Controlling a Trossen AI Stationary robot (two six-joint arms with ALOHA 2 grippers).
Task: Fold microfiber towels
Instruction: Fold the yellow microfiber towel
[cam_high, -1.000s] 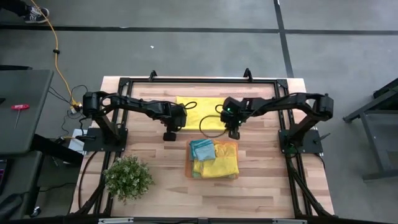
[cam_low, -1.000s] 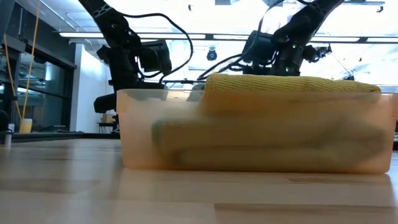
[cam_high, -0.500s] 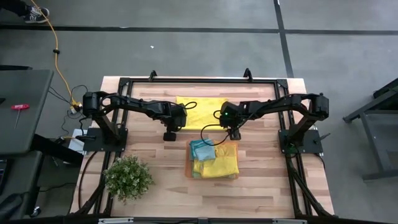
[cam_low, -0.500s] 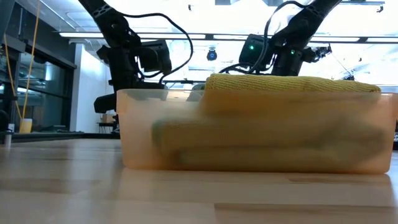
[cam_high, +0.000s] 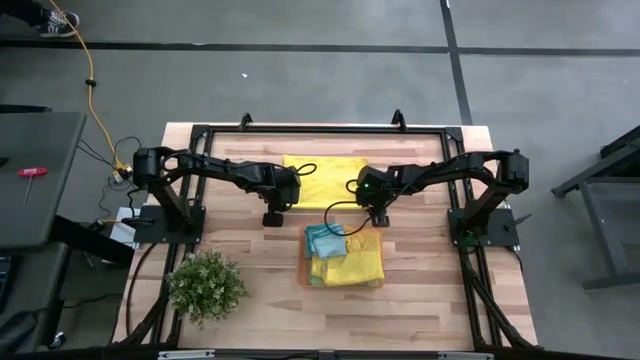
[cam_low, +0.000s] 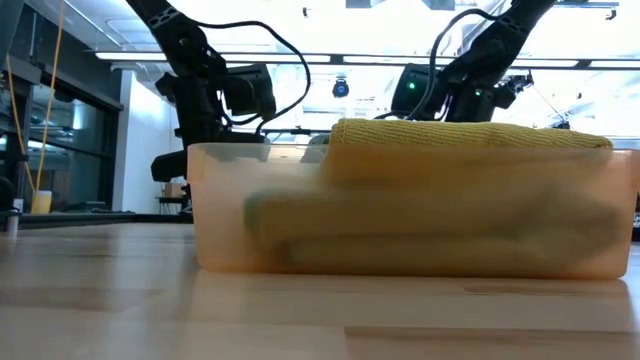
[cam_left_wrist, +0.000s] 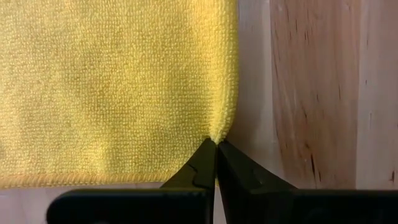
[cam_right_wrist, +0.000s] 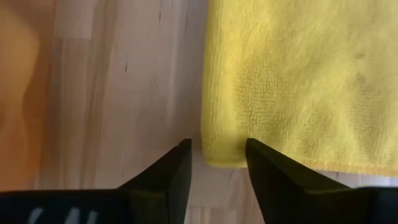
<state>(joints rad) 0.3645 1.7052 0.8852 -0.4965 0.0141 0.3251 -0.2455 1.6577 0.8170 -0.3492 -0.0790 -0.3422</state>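
A yellow microfiber towel (cam_high: 325, 180) lies spread flat on the wooden table's far middle. My left gripper (cam_high: 278, 208) is shut on its near left corner, and the left wrist view shows the shut fingers (cam_left_wrist: 216, 149) at the cloth. My right gripper (cam_right_wrist: 217, 152) is open at the towel's near right corner (cam_right_wrist: 224, 155), one finger on each side of it, pointing steeply down. Whether those fingers touch the cloth I cannot tell. More folded towels, yellow and teal, lie stacked in an orange tray (cam_high: 376, 232). My left gripper pinches the yellow towel's side edge (cam_left_wrist: 219, 135) just by the corner between its two shut fingers. The fingers come from above, pointing steeply down. The edge puckers in toward the fingertips, and the rest of the towel lies flat on the table.
The orange tray (cam_low: 215, 215) stands just near of the spread towel and fills the low view. A green potted plant (cam_high: 205, 285) stands at the table's near left. Bare wood shows left and right of the towel.
My right gripper has sunk a little toward the towel's near right corner and rolled at the wrist. The towel has stayed flat.
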